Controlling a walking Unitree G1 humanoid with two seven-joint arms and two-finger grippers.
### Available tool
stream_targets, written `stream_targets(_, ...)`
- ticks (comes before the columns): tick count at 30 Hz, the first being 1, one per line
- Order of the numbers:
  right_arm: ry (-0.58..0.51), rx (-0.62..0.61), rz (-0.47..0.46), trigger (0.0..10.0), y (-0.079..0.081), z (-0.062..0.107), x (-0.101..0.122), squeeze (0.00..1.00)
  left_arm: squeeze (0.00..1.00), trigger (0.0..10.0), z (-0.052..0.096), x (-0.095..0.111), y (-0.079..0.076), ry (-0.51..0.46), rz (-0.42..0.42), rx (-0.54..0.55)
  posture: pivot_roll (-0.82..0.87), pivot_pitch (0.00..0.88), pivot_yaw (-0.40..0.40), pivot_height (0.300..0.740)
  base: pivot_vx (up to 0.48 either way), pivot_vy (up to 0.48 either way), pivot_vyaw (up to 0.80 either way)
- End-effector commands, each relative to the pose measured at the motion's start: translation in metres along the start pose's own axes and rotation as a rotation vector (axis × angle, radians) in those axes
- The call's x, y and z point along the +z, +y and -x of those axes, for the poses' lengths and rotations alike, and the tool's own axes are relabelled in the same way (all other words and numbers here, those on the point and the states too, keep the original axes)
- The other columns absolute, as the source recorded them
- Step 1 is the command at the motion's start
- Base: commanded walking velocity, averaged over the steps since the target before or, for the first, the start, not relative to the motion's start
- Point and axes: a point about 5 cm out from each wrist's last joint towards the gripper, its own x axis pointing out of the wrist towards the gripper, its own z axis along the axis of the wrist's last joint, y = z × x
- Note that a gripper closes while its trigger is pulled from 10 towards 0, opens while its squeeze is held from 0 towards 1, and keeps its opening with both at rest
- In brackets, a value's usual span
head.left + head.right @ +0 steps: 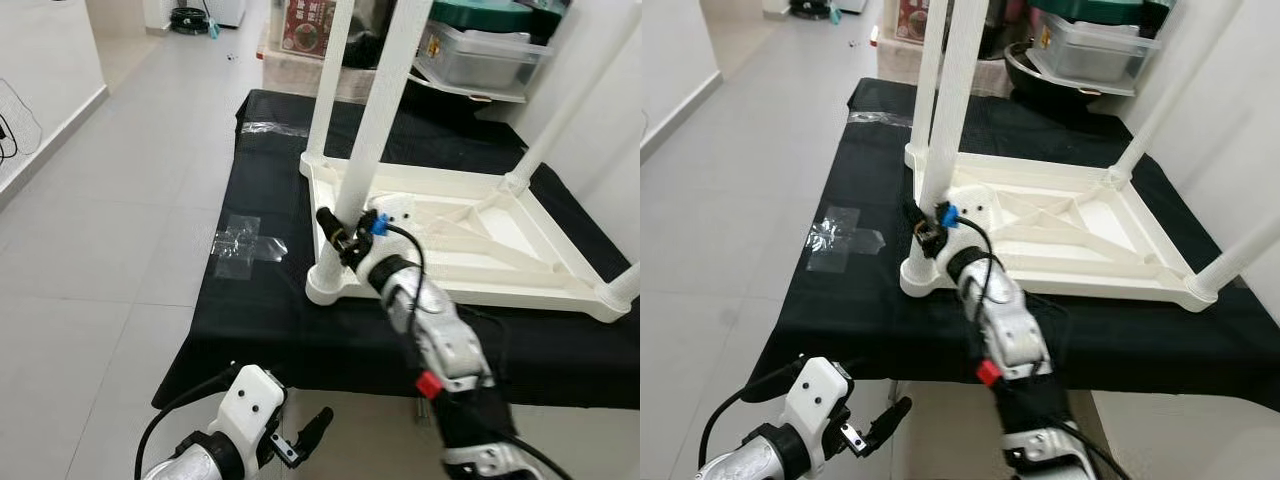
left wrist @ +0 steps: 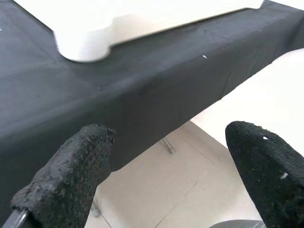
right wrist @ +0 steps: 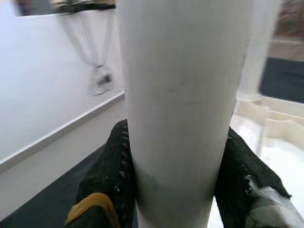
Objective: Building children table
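Left gripper (image 1: pixel 300 440) is idling low by the bench edge, fingers spread wide and empty. Right gripper (image 1: pixel 340 232) is clamping the near leg (image 1: pixel 375 130) well above its corner socket on the upturned tabletop (image 1: pixel 520 235) lying on the black cloth (image 1: pixel 250 330). Probably seating this leg; next needs a straight downward push. Other legs are crowding close; bins (image 1: pixel 480 50) behind.

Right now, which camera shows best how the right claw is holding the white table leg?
The right wrist view: the white cylindrical plastic table leg sits squeezed between both black fingers. The eye views show the right claw gripping well up the leg; the left wrist view shows black cloth.
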Motion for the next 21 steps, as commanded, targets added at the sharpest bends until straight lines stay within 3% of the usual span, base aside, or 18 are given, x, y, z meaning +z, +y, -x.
stream_targets(1,0.040,0.085,-0.069,0.0,0.001,0.009,-0.007,0.00,0.00,10.0,-0.001,-0.004,-0.001,0.015,0.020,-0.016,0.08,0.060,-0.143,0.740,0.000,0.000,0.00)
stream_targets(2,0.054,0.135,-0.077,0.0,-0.004,0.020,-0.005,0.00,0.00,10.0,-0.001,-0.004,-0.001,0.015,0.020,-0.020,0.07,0.060,-0.140,0.740,0.000,0.000,0.00)
stream_targets(3,0.054,0.135,-0.077,0.0,-0.004,0.020,-0.005,0.00,0.00,10.0,-0.001,-0.004,-0.001,0.015,0.020,-0.020,0.07,0.060,-0.140,0.740,0.000,0.000,0.00)
stream_targets(5,0.092,0.163,-0.069,0.0,-0.019,0.041,-0.004,0.00,0.00,10.0,-0.001,-0.004,-0.001,0.016,0.020,-0.027,0.07,0.060,-0.137,0.740,0.000,0.000,0.00)
stream_targets(6,0.092,0.163,-0.069,0.0,-0.019,0.041,-0.004,0.00,0.00,10.0,-0.001,-0.004,-0.001,0.016,0.020,-0.027,0.07,0.060,-0.137,0.740,0.000,0.000,0.00)
stream_targets(7,0.139,0.155,-0.054,0.0,-0.034,0.055,-0.006,0.00,0.00,10.0,-0.001,-0.004,0.000,0.016,0.020,-0.029,0.06,0.061,-0.131,0.740,0.000,0.000,0.00)
stream_targets(9,0.171,0.147,-0.044,0.0,-0.043,0.064,-0.007,0.00,0.00,10.0,-0.001,-0.004,0.000,0.016,0.019,-0.030,0.06,0.061,-0.131,0.740,0.000,0.000,0.00)
stream_targets(10,0.236,0.066,-0.010,0.0,-0.071,0.085,-0.011,0.00,0.00,10.0,-0.001,-0.004,0.000,0.016,0.018,-0.031,0.06,0.062,-0.128,0.740,0.000,0.000,0.00)
stream_targets(11,0.264,0.012,0.012,0.0,-0.086,0.094,-0.013,0.00,0.00,10.0,-0.001,-0.004,0.000,0.017,0.017,-0.031,0.07,0.062,-0.129,0.740,0.000,0.000,0.00)
stream_targets(12,0.264,0.012,0.012,0.0,-0.086,0.094,-0.013,0.00,0.00,10.0,-0.001,-0.004,0.000,0.017,0.017,-0.031,0.07,0.062,-0.129,0.740,0.000,0.000,0.00)
stream_targets(16,0.299,-0.150,0.027,0.0,-0.121,0.120,-0.011,0.00,0.00,10.0,0.000,-0.004,0.001,0.019,0.017,-0.030,0.07,0.062,-0.126,0.740,0.000,0.000,0.00)
stream_targets(17,0.299,-0.150,0.027,0.0,-0.121,0.120,-0.011,0.00,0.00,10.0,0.000,-0.004,0.001,0.019,0.017,-0.030,0.07,0.062,-0.126,0.740,0.000,0.000,0.00)
stream_targets(19,0.261,-0.227,-0.040,0.0,-0.144,0.141,-0.001,0.00,0.00,10.0,0.000,-0.005,0.001,0.020,0.016,-0.031,0.07,0.063,-0.122,0.740,0.000,0.000,0.00)
stream_targets(21,0.253,-0.182,-0.083,0.0,-0.143,0.147,0.002,0.00,0.00,10.0,0.000,-0.005,0.001,0.021,0.015,-0.032,0.07,0.063,-0.122,0.740,0.000,0.000,0.00)
